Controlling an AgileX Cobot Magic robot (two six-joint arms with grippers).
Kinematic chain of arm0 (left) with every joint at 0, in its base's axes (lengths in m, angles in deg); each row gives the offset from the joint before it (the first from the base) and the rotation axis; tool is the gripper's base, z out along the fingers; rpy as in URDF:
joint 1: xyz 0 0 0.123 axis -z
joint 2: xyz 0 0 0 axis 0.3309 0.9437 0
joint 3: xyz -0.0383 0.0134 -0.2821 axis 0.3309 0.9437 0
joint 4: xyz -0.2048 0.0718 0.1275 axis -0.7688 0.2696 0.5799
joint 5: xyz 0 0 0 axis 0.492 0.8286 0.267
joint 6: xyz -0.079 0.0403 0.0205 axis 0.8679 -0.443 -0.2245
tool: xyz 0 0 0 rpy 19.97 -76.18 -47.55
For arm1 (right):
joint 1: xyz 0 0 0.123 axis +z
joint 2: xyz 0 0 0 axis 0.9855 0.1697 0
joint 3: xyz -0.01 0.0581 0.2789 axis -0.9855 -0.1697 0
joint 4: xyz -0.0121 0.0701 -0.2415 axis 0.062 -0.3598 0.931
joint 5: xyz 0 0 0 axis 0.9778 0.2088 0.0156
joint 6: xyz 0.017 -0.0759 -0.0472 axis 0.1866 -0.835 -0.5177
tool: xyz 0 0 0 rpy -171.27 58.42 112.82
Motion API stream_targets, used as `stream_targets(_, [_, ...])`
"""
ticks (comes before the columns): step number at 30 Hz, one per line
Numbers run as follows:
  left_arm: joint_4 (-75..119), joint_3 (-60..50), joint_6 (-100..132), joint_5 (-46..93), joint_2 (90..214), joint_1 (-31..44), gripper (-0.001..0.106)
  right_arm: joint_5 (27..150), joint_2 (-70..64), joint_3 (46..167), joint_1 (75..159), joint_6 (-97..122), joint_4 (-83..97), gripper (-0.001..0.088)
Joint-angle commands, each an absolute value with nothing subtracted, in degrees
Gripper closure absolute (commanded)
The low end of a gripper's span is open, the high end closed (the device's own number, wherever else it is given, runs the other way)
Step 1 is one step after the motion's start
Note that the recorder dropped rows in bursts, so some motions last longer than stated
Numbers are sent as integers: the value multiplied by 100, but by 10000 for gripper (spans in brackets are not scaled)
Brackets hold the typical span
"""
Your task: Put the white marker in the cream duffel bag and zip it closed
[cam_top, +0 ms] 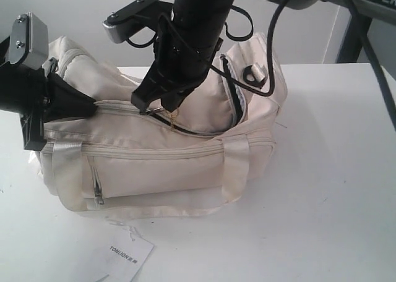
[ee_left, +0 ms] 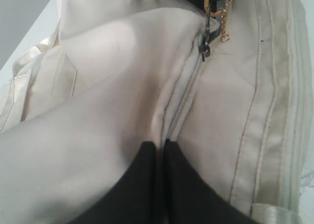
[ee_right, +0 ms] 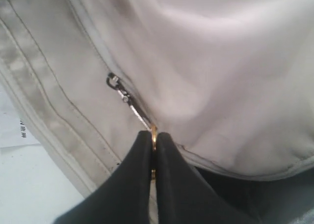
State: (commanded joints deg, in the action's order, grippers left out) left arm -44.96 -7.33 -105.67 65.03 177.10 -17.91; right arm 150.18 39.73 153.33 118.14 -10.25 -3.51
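Exterior view: I am seeing the cream duffel bag (cam_top: 154, 164) lying mid-frame on the table (cam_top: 322, 170), its top partly unzipped. Left wrist view: the left gripper (ee_left: 163, 144) is pinching bag fabric beside the zip, jaws closed. Right wrist view: the right gripper (ee_right: 153, 135) is clamping the zipper pull (ee_right: 128, 101), jaws closed.

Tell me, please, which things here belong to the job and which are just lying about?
Job: cream duffel bag, zip pull pinched by right tool, left tool gripping the bag.
Lying about: TONLION paper tag on the table.
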Motion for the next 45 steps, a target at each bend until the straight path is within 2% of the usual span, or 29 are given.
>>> stream_targets(45, [-4497,-733,-10458,6355,17710,-1791,1053,15018,3722,14999,11320,-1014,-19,868])
